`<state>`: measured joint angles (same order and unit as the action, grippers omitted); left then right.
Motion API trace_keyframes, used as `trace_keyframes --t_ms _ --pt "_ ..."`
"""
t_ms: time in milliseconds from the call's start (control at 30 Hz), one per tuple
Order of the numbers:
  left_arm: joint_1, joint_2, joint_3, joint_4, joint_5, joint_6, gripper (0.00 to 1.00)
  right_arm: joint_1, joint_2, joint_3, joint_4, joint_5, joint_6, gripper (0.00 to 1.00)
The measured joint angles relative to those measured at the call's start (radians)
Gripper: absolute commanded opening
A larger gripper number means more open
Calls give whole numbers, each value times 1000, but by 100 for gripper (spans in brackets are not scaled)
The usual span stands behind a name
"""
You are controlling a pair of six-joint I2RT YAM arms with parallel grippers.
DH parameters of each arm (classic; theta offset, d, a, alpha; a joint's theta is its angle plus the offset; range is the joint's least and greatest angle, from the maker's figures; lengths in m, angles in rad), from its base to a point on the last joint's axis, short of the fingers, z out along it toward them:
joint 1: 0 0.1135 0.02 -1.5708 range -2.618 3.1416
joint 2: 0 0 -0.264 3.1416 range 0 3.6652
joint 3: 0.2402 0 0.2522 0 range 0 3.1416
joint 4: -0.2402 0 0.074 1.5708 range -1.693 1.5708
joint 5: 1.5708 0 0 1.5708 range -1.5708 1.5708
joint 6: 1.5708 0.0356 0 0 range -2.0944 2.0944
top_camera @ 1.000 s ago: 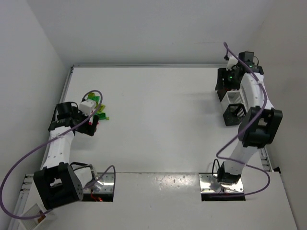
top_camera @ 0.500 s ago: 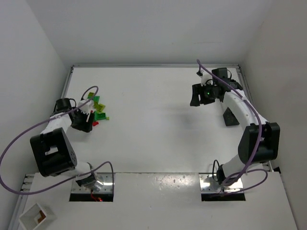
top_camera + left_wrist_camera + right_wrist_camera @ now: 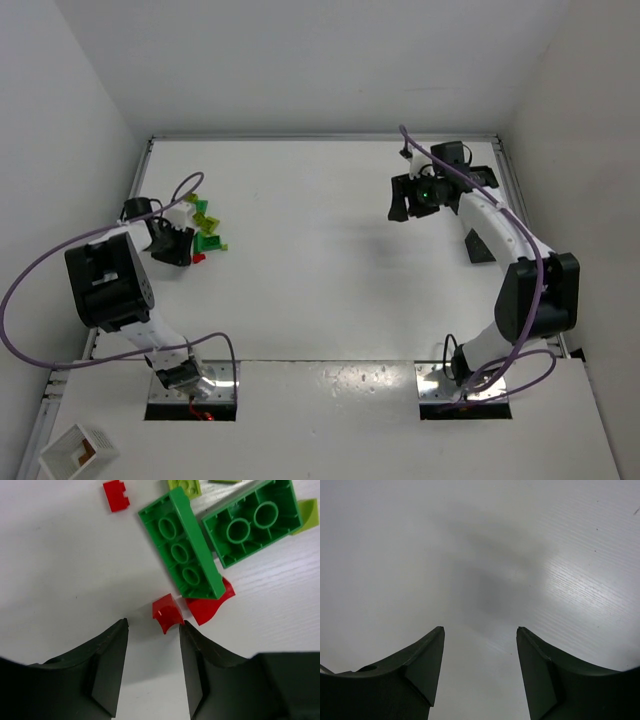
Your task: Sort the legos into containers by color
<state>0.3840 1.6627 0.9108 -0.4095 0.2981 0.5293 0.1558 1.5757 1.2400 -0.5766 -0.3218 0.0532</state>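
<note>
1. The left arm has swung round at its base during the last second. Its left gripper (image 3: 152, 625) stays at the pile of legos (image 3: 205, 228) near the left edge of the desk (image 3: 310, 260).
2. The jaws of this gripper have been narrowing and now stand about half apart. Nothing is gripped between them yet.
3. A small red brick (image 3: 167, 612) lies at the mouth of the gap, between the fingertips and close to the right one.
4. Close to it, a second red piece (image 3: 212, 605) is partly under a long green brick (image 3: 182, 545). A wide green brick (image 3: 252, 522) lies just beside that one, and lime pieces (image 3: 185, 486) are at the far side.
5. The right gripper (image 3: 480, 630) has left the far right corner, where it was over the containers. It now hangs above bare desk, nearer the middle.
6. Its jaws are moderately apart and hold nothing. One black container (image 3: 478, 245) shows beside the right arm, partly hidden, and I cannot tell what is in it.
7. I judge that the left side is starting a pick of the red brick. Because the brick is off centre, the closing jaws may push it away instead of catching it.
8. The pile looks nearly untouched, so most of the sorting is not yet done.
</note>
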Motion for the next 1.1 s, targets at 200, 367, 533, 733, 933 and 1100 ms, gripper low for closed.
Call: trace_keyframes --t_ms 200,367,533,733,933,1100 --pt "-18 47 45 13 0 -24 53 4 27 1 -1 4 0 60" --pt "-26 74 74 26 0 -40 54 4 31 1 -1 5 0 60" --pt "-37 94 95 37 -1 -45 54 4 34 1 -1 7 0 60" --pt "-51 106 104 55 -6 -45 41 4 43 4 -3 8 0 60" --pt "-63 107 104 60 -7 -45 28 11 43 4 -3 7 0 60" --pt "-64 101 95 61 -5 -43 18 27 43 4 -3 4 0 60"
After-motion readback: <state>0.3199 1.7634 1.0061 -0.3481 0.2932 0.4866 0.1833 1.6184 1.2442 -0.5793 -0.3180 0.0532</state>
